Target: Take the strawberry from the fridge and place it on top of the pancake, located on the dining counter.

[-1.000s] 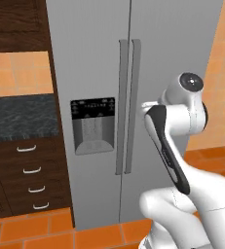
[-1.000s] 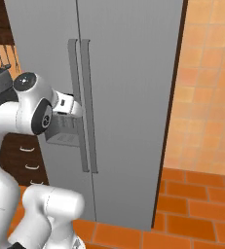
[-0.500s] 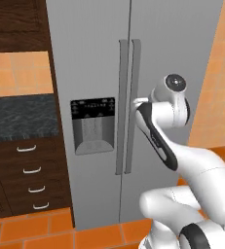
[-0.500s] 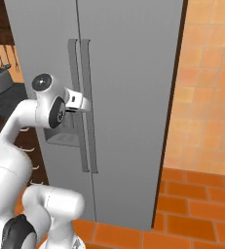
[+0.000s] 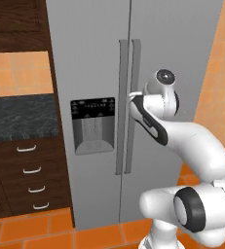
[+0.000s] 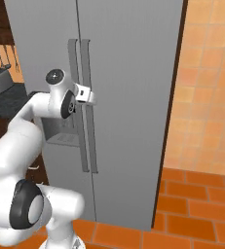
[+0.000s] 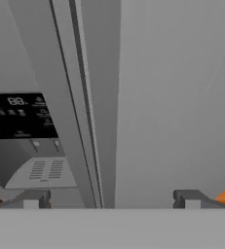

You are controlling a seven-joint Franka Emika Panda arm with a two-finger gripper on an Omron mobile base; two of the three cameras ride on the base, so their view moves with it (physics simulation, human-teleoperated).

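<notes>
Orange floor tiles run under the closed fridge (image 5: pixel 133 58) ahead of me. My gripper (image 7: pixel 111 198), jaws spread wide and holding nothing, faces its paired vertical handles (image 7: pixel 77 121) at 12 o'clock; the black dispenser panel (image 7: pixel 19 116) sits at 9 o'clock.

One fridge (image 5: pixel 99 58) stands here, with two doors, both shut. Two long vertical handles (image 5: pixel 128 107) run side by side at the seam between the doors; in the hand view they run from 12 o'clock down toward 6 o'clock. One black dispenser panel (image 5: pixel 93 108) sits on the left door, at 9 o'clock in the hand view. Four drawer pulls (image 5: pixel 32 170) are stacked on the dark cabinet at 8 o'clock in the left base view, under one black counter (image 5: pixel 16 116).
</notes>
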